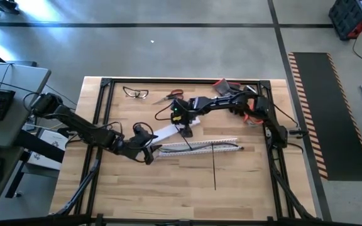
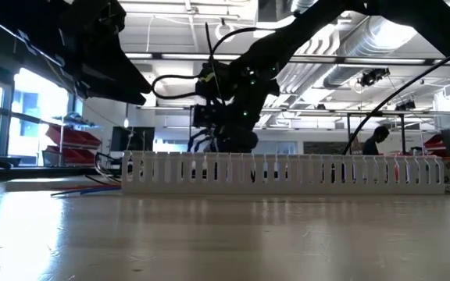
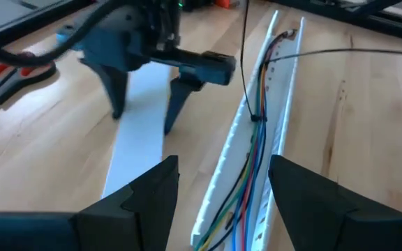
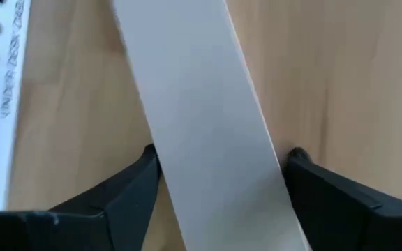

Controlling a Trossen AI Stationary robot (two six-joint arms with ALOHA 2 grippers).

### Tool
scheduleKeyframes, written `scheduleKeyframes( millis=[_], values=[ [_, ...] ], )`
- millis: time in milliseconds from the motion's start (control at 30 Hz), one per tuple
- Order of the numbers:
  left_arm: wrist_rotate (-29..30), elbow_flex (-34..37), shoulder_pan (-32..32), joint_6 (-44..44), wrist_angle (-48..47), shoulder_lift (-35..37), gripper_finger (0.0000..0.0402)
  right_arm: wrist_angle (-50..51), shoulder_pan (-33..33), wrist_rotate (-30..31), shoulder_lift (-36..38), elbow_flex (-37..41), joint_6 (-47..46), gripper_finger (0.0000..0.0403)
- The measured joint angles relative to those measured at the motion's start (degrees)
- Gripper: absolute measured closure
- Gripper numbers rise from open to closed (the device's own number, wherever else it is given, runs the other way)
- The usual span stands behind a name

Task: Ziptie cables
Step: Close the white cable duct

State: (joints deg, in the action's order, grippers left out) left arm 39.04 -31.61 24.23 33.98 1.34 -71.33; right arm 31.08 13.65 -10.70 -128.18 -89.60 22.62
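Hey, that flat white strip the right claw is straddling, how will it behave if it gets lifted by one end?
The flat white strip looks thin and long, so it probably weighs little and may sag or flex. Its smooth face could slip between the right claw's open fingers. Lying flat on the table, its edge may be hard to catch.

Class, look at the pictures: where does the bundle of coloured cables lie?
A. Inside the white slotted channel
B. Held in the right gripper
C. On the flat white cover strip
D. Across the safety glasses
A: the left wrist view shows the cables running lengthwise inside the white slotted channel.
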Motion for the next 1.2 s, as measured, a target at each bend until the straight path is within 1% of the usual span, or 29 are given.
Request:
scheduleKeyframes(
  millis=[167, 300, 533, 733, 800, 1000, 1100, 1200],
  values=[
    [1.1, 0.0, 1.1, 0.0, 0.2, 0.0, 0.0198, 1.6, 0.2, -0.4, 0.5, 3.8, -6.0, 0.0147],
    [1.6, 0.0, 2.0, 0.3, 0.2, 0.0, 0.0198, -1.1, -0.2, -1.3, 1.5, 6.7, -8.3, 0.0162],
    [3.2, 0.0, 2.8, 0.3, 0.3, 0.0, 0.0198, 2.6, -1.8, 1.6, 6.6, 8.1, -10.4, 0.0166],
    [3.5, 0.0, 2.9, 0.3, 0.3, 0.0, 0.0198, 7.2, -1.8, 1.6, 8.5, 8.4, -9.9, 0.0166],
    [3.5, 0.0, 2.9, 0.3, 0.2, 0.0, 0.0198, 5.7, -1.9, 1.6, 8.7, 9.3, -9.5, 0.0166],
    [3.5, 0.0, 2.9, 0.3, 0.2, 0.0, 0.0198, -4.2, -1.9, 0.6, 9.6, 14.5, -10.1, 0.0166],
    [3.3, 0.0, 2.9, 0.9, 0.3, 0.0, 0.0198, -5.6, -1.9, -0.4, 9.6, 15.9, -9.5, 0.0166],
    [3.1, 0.0, 3.1, 1.6, 0.3, 0.0, 0.0198, -5.9, -1.9, -0.5, 9.6, 16.0, -5.9, 0.0166]
  ],
)
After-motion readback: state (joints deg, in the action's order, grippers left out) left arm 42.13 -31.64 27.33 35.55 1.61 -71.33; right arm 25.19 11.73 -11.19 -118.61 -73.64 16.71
